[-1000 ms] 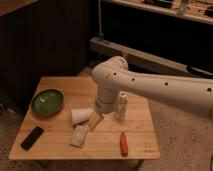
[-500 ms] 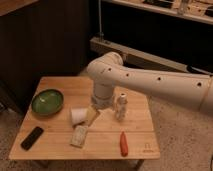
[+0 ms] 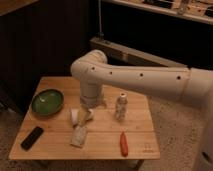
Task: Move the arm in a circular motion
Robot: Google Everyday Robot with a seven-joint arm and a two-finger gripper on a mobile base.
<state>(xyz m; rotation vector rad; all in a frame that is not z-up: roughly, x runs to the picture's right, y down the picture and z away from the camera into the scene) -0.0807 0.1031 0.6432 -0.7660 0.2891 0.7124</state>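
Observation:
My cream-white arm (image 3: 145, 80) reaches in from the right, with small dark holes along its thick tube and a rounded elbow (image 3: 87, 67) over the back middle of the wooden table (image 3: 140, 142). From the elbow it drops down to a pale yellowish gripper (image 3: 86, 115) that hangs well above the table, next to a white cup (image 3: 75, 116) lying on its side.
A green bowl (image 3: 47, 102) sits at the table's left. A black device (image 3: 31, 137) lies at the front left. A pale packet (image 3: 79, 136) lies below the cup. A small clear bottle (image 3: 120, 106) stands right of the gripper. A red-orange carrot (image 3: 123, 143) lies at the front.
The elbow and the gripper have swung left and towards the back of the table. The things on the table have not moved.

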